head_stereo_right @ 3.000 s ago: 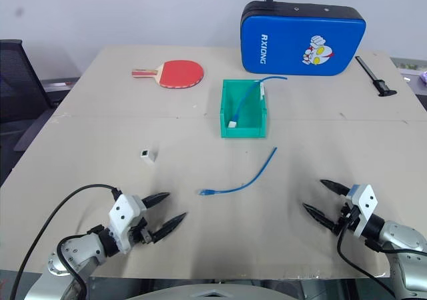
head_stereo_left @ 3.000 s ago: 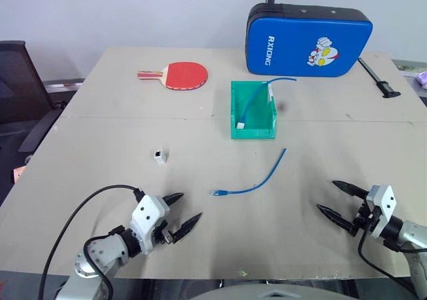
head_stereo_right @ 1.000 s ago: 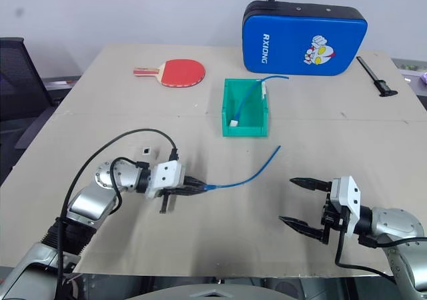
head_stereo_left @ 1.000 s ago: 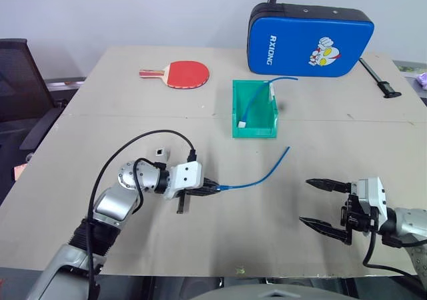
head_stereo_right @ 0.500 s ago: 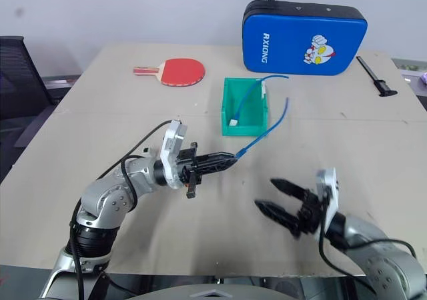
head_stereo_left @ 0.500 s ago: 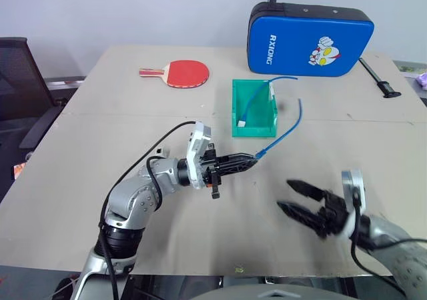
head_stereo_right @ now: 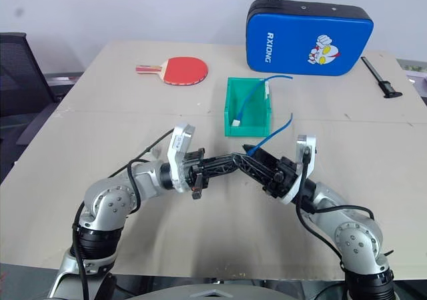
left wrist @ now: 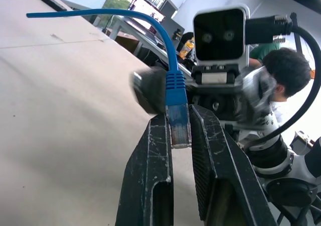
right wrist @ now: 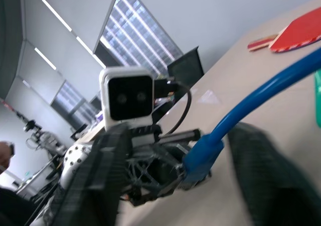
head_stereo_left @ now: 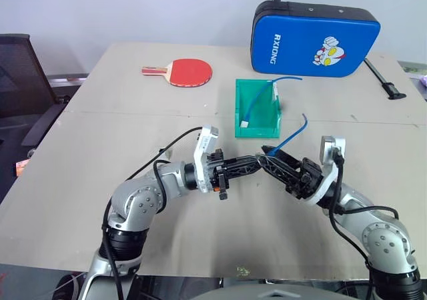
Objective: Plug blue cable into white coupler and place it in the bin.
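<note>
Both arms have come up off the bench (head_stereo_left: 87, 133) and met in the middle since the earlier frames, when the left tool was low on the bench at the plug end of the blue cable and the right tool waited wide open at the right side. Now the left tool (head_stereo_left: 257, 161) is closed on the blue cable (head_stereo_left: 288, 135): in the left wrist view its two black fingers (left wrist: 150, 181) press from both sides on the small clear plug (left wrist: 179, 128), with the blue boot beyond their tips. The right tool (head_stereo_left: 272, 159) stands directly opposite, tip to tip with the left one. In the right wrist view its fingers (right wrist: 108, 171) are on both sides of the blue boot, with space between them and the cable. They are narrower than one second ago, but I cannot tell if they touch the cable.

From the left tool, the cable's plug end lies between the two tools, above the bench, with the plug inside the left fingers. Its long axis goes up and away to the right, toward the far side of the bench, and the free end curls in the air just to the right of the bin (head_stereo_left: 257, 123).

The bin stands further back on the bench and has another blue cord (head_stereo_left: 257, 100) with a white block inside. I can see the white coupler on the bench, partly hidden behind the left arm.
</note>
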{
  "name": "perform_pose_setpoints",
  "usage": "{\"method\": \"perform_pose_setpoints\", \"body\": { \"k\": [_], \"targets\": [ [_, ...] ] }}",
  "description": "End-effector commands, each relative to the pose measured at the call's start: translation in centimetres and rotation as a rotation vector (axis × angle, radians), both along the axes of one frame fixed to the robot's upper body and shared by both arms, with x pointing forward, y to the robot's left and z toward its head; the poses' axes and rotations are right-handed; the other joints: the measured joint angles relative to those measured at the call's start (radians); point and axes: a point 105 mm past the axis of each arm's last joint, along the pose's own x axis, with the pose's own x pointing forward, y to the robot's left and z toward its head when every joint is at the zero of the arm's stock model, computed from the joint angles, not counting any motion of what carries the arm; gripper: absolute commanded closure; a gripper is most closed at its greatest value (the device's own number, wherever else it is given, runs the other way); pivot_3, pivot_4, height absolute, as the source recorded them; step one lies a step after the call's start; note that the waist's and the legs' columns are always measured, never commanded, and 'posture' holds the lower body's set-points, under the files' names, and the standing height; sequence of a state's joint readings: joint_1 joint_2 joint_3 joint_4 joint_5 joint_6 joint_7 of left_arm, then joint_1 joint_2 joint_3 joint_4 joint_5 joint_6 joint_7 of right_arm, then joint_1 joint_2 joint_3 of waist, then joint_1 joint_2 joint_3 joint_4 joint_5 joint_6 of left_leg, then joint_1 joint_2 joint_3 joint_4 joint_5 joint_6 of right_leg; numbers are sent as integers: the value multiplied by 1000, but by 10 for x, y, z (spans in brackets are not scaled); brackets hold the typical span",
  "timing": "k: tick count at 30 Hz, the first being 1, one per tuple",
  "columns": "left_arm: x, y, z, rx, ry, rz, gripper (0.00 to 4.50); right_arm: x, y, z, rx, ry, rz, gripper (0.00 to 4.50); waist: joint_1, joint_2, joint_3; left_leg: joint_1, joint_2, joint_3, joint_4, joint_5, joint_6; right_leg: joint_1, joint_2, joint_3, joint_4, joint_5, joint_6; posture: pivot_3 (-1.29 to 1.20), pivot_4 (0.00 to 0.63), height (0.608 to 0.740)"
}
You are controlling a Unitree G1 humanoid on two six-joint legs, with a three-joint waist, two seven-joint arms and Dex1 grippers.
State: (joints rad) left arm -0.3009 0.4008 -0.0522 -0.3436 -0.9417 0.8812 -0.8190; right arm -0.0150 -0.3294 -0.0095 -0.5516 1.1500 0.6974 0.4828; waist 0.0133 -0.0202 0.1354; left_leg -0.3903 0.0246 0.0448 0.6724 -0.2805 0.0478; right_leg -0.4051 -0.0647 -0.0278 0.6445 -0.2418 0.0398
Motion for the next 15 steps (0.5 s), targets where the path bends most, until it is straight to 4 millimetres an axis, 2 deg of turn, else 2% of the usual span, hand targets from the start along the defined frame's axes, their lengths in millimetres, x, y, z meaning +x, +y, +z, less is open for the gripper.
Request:
{"method": "perform_pose_setpoints", "body": {
  "k": [1, 2, 3, 9, 15],
  "targets": [
    [-4, -5, 13, -29, -45, -25, 4500, -10, 5, 7, 21, -20, 58, 3846, 0, 0, 0, 0, 0, 0, 0, 0, 0, 0, 0, 0, 0, 0, 0, 0, 150, 729],
    [-4, -5, 13, -28, -41, -28, 4500, -11, 5, 7, 22, -19, 60, 4324, 0, 0, 0, 0, 0, 0, 0, 0, 0, 0, 0, 0, 0, 0, 0, 0, 150, 729],
    [-4, -5, 13, -28, -37, -31, 4500, -11, 5, 7, 24, -20, 60, 4473, -1, 0, 0, 0, 0, 0, 0, 0, 0, 0, 0, 0, 0, 0, 0, 0, 150, 729],
    [1, -3, 13, -51, -19, -16, 4500, -9, 5, 11, 50, -30, 53, 4473, -1, 0, 0, 0, 0, 0, 0, 0, 0, 0, 0, 0, 0, 0, 0, 0, 150, 729],
    [-3, 0, 13, -61, -38, -39, 1580, -7, 4, 17, 93, -24, 57, 4500, -1, 0, 0, 0, 0, 0, 0, 0, 0, 0, 0, 0, 0, 0, 0, 0, 150, 729]
  ]
}}
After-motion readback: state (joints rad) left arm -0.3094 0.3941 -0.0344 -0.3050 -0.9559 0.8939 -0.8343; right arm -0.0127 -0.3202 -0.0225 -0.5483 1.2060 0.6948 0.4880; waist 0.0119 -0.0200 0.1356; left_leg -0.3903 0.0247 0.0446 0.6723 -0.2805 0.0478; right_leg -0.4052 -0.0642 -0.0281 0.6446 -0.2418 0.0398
